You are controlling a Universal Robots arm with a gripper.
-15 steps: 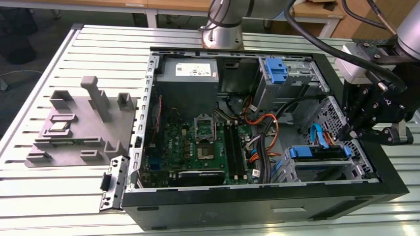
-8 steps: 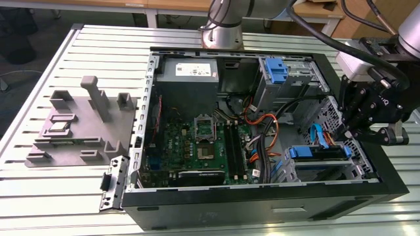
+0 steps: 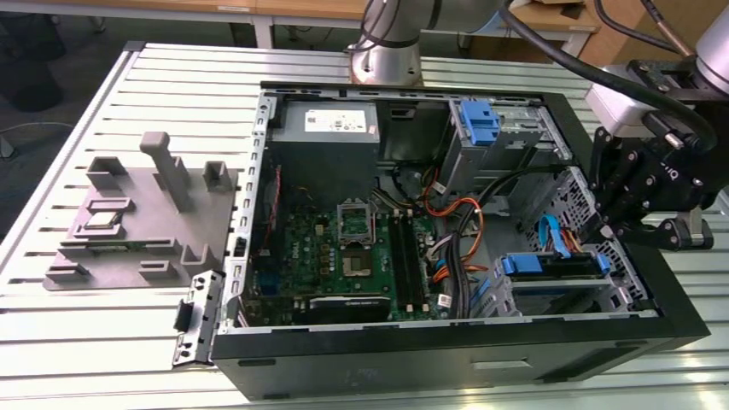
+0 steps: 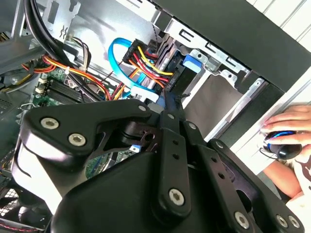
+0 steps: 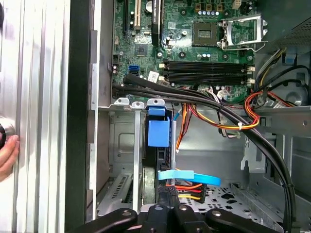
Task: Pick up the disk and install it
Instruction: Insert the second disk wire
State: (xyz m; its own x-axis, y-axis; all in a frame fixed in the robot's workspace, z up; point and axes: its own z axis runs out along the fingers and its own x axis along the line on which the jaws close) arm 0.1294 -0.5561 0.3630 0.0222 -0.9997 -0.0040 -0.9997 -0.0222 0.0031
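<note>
The disk (image 3: 551, 266) sits inside the lower drive cage at the exterior view's right end of the open computer case, with its blue carrier facing out. In the first wrist view the disk (image 5: 158, 132) stands edge-on in the cage slot, with a blue ribbon cable and red-yellow power wires at its near end. My black gripper (image 3: 609, 229) hangs over the case's right wall, just above the cage. In the first wrist view the gripper (image 5: 167, 209) has its fingers together with nothing between them, close to the cabled end of the disk. The second wrist view looks past the gripper (image 4: 167, 104) onto the disk's blue tab (image 4: 191, 62).
A blue latch sits on top of the upper bay. The motherboard (image 3: 341, 256), power supply (image 3: 328, 124) and loose orange and black cables (image 3: 462, 231) fill the case. A grey fixture block (image 3: 137, 213) lies on the slatted table. A person's hand (image 4: 286, 127) rests beside the case.
</note>
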